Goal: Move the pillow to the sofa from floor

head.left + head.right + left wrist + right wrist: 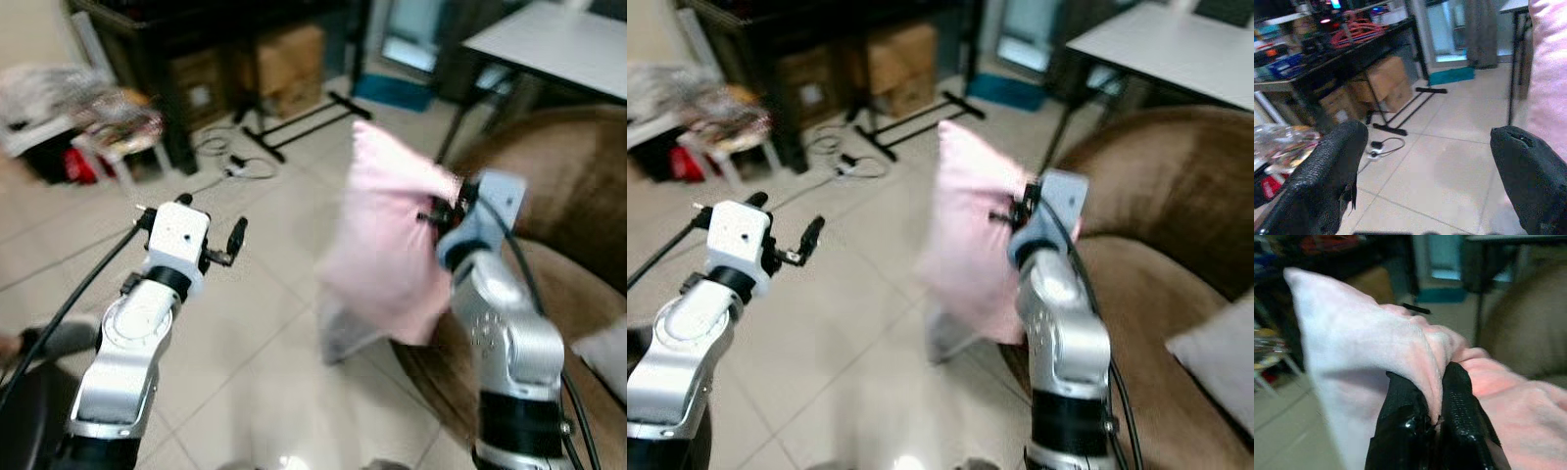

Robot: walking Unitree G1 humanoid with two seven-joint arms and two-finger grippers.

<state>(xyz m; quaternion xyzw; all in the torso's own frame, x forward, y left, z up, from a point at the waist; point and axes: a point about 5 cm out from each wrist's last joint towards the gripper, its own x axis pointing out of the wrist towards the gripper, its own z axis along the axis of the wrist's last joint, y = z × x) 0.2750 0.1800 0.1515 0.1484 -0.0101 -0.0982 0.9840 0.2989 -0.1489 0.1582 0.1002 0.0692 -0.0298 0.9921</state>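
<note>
Ahead on the right, a brown sofa [1176,215], its curved arm and seat rising just beyond the right arm. Underfoot, pale tiled floor [245,323] running back to a dark counter [1352,46] loaded with clutter, cardboard boxes [284,64] tucked beneath it. Behind the sofa, a white table [1176,54] on thin dark legs.

Off the floor and in the air, the pink pillow [387,230], hanging slack between the two arms, its lower corner drooping toward the tiles, its right edge close against the sofa's arm. Blurred in both head views.

Right arm raised and bent upward at the elbow, wrist turned inward, right gripper [1432,401] pinching the pillow's right edge about halfway up. Fingers [1462,406] squeezed nearly together, a bunched fold of pink fabric caught between them.

Left arm lifted too, forearm angled up and forward, wrist level, well apart from the pillow over bare tiles. Left gripper [1430,166] spread wide, holding nothing, one black finger [1327,176] to either side of the wrist view, with the pillow's pink edge [1547,73] just past one of them.

Farther back on the tiles, a black stand with long flat feet [304,117] and a coil of cable [240,162] near the counter.
</note>
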